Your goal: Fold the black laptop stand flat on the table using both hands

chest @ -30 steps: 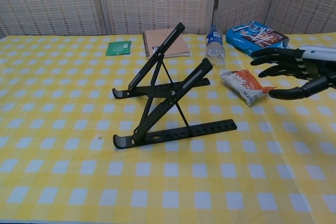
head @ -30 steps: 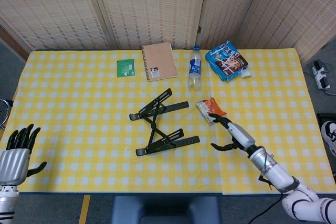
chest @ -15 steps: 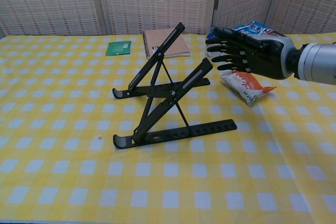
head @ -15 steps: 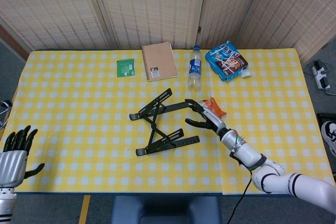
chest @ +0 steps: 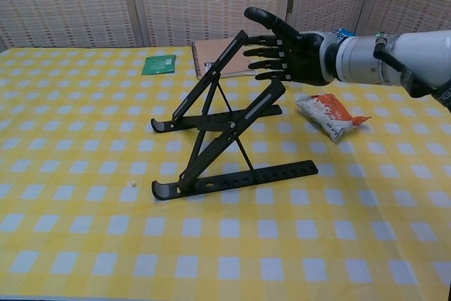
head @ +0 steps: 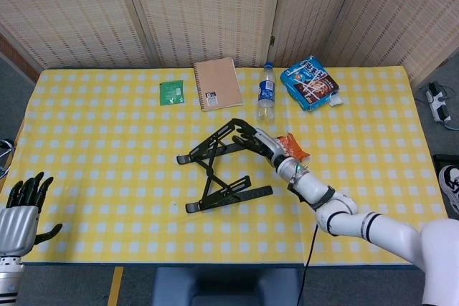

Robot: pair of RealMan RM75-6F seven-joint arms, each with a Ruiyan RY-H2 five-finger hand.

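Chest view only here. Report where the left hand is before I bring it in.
Observer: The left hand is out of sight in the chest view.
Operator: Now tell me what the right hand is blocking.
Observer: Beyond the right hand there is a clear plastic water bottle with a blue label, apart from the stand.
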